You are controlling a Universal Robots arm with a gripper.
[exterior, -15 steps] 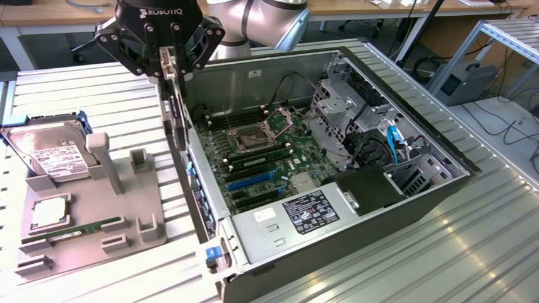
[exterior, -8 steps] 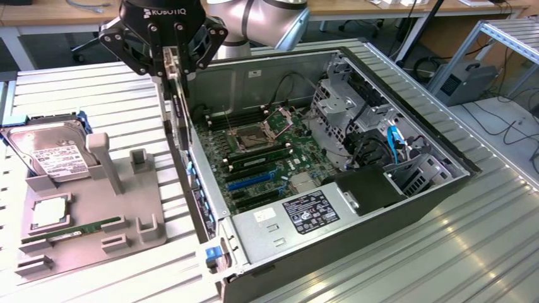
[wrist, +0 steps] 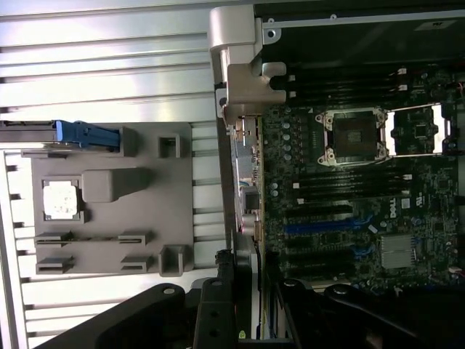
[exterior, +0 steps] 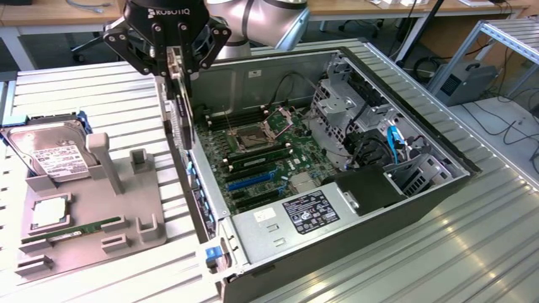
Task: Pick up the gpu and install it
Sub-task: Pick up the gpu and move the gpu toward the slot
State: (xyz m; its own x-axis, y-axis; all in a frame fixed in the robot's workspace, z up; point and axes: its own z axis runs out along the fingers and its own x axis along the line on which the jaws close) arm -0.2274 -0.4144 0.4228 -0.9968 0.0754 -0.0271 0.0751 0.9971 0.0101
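Note:
The gpu [exterior: 178,117] is a thin dark card that hangs on edge, long side level, from my gripper [exterior: 174,71], which is shut on its upper part. The card is over the open computer case's [exterior: 438,151] wall on the exterior view's left, just above the motherboard's [exterior: 261,158] edge. In the wrist view the gpu [wrist: 247,182] appears edge-on, running from my gripper [wrist: 243,291] to its pale metal bracket [wrist: 240,80]. The card hangs beside the board, higher than the blue expansion slots [wrist: 327,227].
A grey parts fixture [exterior: 93,214] lies at the exterior view's left of the case, with a hard drive [exterior: 50,154], a processor [exterior: 49,211] and a green memory stick [exterior: 72,228]. Inside the case are the open processor socket [exterior: 252,136], drive cage [exterior: 345,107] and power supply [exterior: 295,214].

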